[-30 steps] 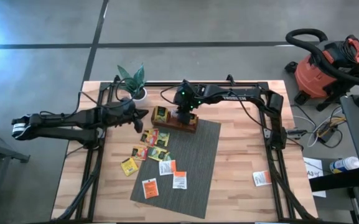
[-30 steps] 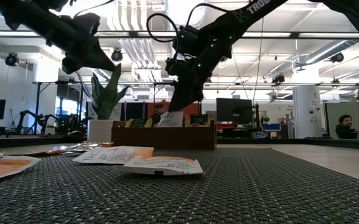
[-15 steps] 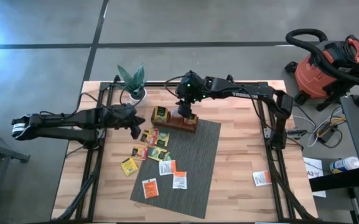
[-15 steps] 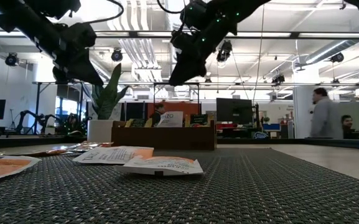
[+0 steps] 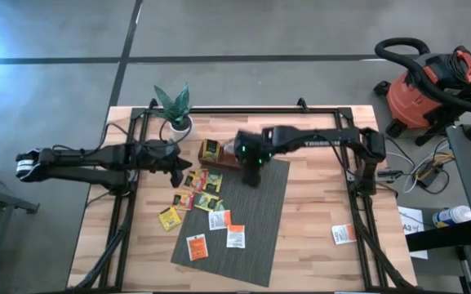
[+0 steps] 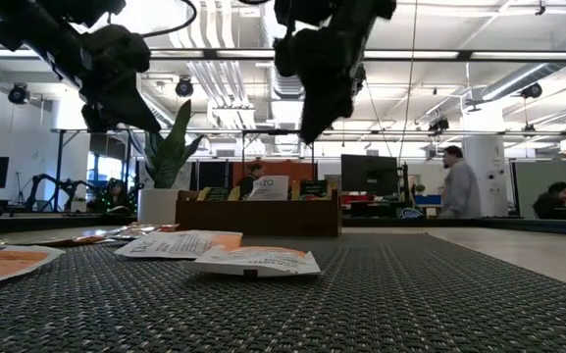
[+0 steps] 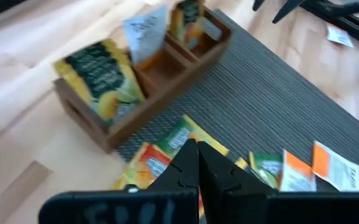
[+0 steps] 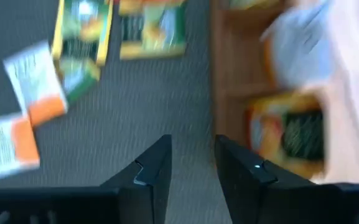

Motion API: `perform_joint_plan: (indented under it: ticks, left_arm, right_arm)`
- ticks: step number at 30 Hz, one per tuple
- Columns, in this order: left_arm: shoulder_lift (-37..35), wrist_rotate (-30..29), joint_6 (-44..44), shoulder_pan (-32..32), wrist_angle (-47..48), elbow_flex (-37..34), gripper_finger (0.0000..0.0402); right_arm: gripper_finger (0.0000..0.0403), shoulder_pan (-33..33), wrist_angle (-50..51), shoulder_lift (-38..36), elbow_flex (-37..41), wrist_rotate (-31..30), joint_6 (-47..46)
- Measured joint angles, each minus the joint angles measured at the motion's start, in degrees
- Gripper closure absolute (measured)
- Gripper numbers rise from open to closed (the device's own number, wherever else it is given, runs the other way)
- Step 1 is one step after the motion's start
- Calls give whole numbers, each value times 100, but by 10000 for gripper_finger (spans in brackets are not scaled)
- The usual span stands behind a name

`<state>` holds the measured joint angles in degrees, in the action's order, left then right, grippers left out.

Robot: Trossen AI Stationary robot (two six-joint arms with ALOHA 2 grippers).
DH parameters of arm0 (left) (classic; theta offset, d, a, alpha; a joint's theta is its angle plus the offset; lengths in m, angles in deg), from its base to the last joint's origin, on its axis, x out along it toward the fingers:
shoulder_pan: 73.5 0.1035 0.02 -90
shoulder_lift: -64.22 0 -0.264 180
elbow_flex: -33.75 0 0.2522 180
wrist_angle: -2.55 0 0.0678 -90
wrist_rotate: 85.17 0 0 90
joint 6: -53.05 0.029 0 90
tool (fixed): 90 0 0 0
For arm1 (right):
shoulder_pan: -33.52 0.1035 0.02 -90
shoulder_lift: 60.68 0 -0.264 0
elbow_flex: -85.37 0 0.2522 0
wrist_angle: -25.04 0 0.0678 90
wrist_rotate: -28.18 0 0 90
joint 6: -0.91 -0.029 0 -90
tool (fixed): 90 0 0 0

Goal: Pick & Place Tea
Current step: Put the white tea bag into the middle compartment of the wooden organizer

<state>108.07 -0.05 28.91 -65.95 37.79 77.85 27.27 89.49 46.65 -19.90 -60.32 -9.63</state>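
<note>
Tea sachets (image 5: 196, 199) loose on grey mat (image 5: 255, 224) beside wooden tray (image 5: 228, 159) | right pincer (image 5: 252, 173) over mat by tray, fingers apart, empty | left pincer (image 5: 178, 170) closed, empty | step: between picks; next: descend onto one sachet.

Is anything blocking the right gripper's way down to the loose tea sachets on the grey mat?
Nothing visible. The right gripper, fingers apart and empty, hangs over the grey woven mat beside the brown wooden compartment tray; the small flat tea sachets lie uncovered. The left gripper waits shut to the side.
</note>
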Motion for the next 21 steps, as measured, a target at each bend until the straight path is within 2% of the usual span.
perform_joint_plan:
  ticks: [5,12,16,21]
  left_arm:
    - [2,-2,-70,-444,-224,-123,401]
    - [39,-123,-719,-1035,-1171,-469,401]
    - [113,-318,-1050,-1321,-1489,-543,401]
    - [319,-420,-1535,-1543,-1968,-517,401]
  right_arm:
    - [289,645,936,-4,129,-260,-526]
    - [284,1521,1693,-293,770,-230,-1753]
    - [289,2027,1709,-676,1420,347,-2770]
    - [296,2798,1776,-1279,2452,1140,-4691]
